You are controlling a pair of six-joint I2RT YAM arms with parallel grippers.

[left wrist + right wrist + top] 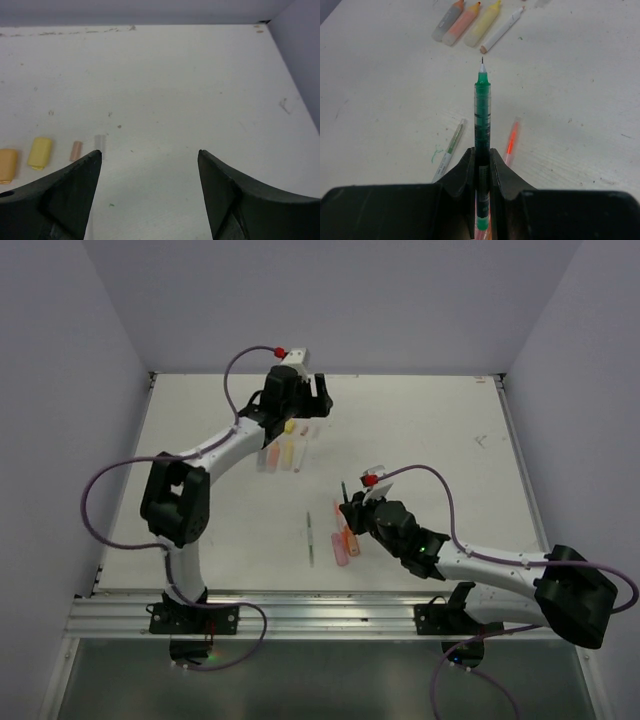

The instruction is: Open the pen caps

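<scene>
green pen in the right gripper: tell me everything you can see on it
The green pen is a slim barrel of translucent green plastic, darker inside, ending in a fine needle tip that is bare, with no cap on it. It points straight out ahead of the right gripper, whose jaws are shut on its lower barrel. It appears to be held above the table, and its tip end touches nothing.

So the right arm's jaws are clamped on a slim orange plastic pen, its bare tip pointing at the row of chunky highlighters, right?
Not orange: the right wrist view shows a slim green plastic pen in those jaws. Its bare tip does point at the chunky highlighters.
</scene>
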